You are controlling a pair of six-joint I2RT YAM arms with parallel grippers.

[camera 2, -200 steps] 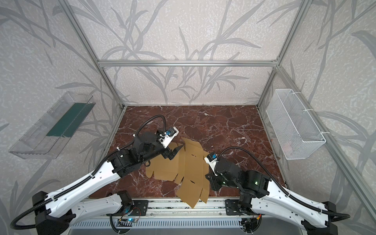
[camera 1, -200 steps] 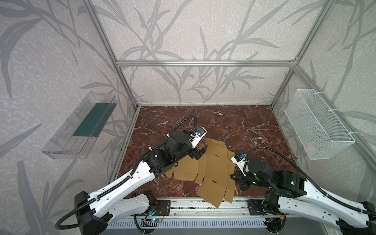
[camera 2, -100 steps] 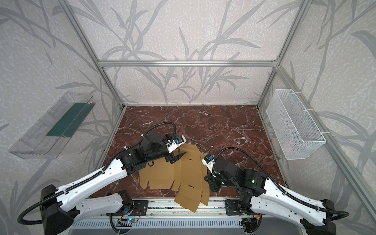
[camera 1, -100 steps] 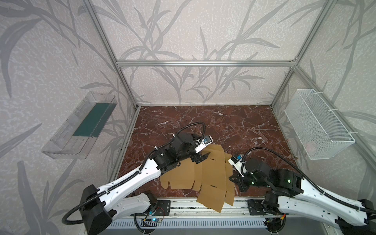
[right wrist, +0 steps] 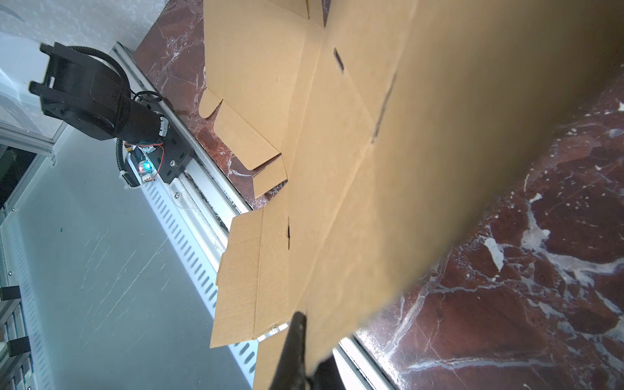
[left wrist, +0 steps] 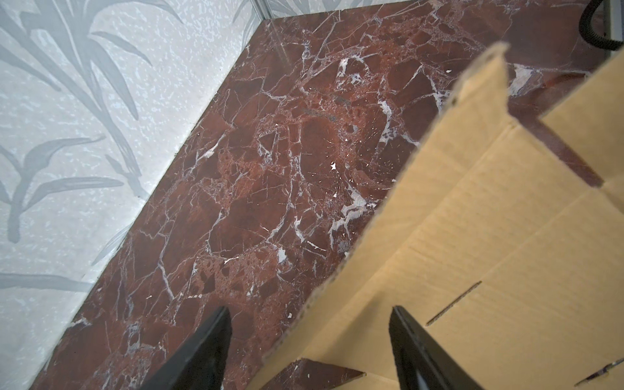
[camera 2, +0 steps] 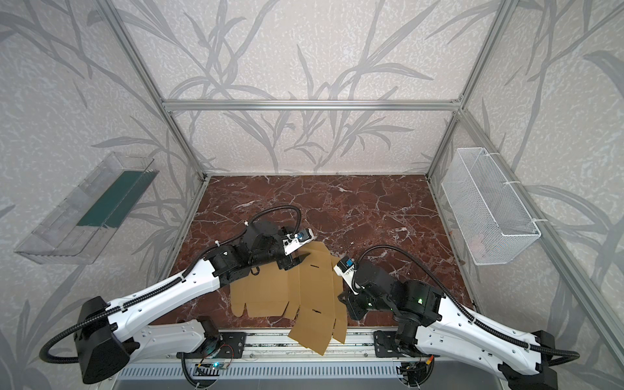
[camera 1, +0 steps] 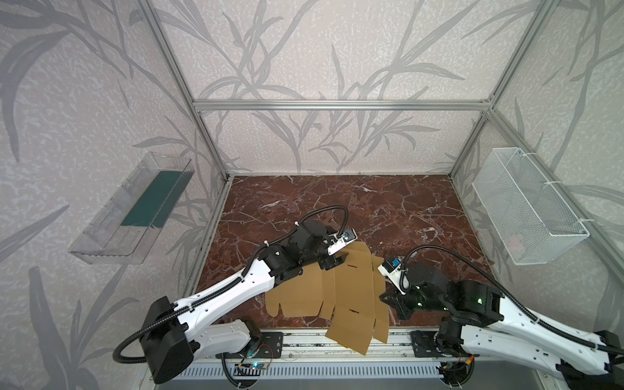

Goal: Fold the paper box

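The paper box (camera 1: 351, 293) (camera 2: 314, 290) is a flat tan cardboard sheet with flaps and slits. It lies over the front of the marble table, and its near flaps hang over the front rail. My right gripper (camera 1: 386, 299) (camera 2: 344, 299) is shut on the sheet's right edge; in the right wrist view one black finger (right wrist: 299, 324) presses against the cardboard (right wrist: 337, 135). My left gripper (camera 1: 336, 261) (camera 2: 297, 261) is open at the sheet's far edge. In the left wrist view the gripper (left wrist: 309, 310) straddles that raised edge of the sheet (left wrist: 506, 270), with one finger over bare marble.
A white wire basket (camera 1: 526, 209) hangs on the right wall. On the left wall is a clear plastic tray (camera 1: 135, 209). An aluminium rail (camera 1: 304, 337) runs along the table's front edge. Bare marble (camera 1: 337, 202) stretches behind the sheet.
My left gripper has moved forward and right, down to the sheet's far edge, and its jaws have narrowed somewhat. The sheet has settled lower and flatter. The right grip is unchanged.
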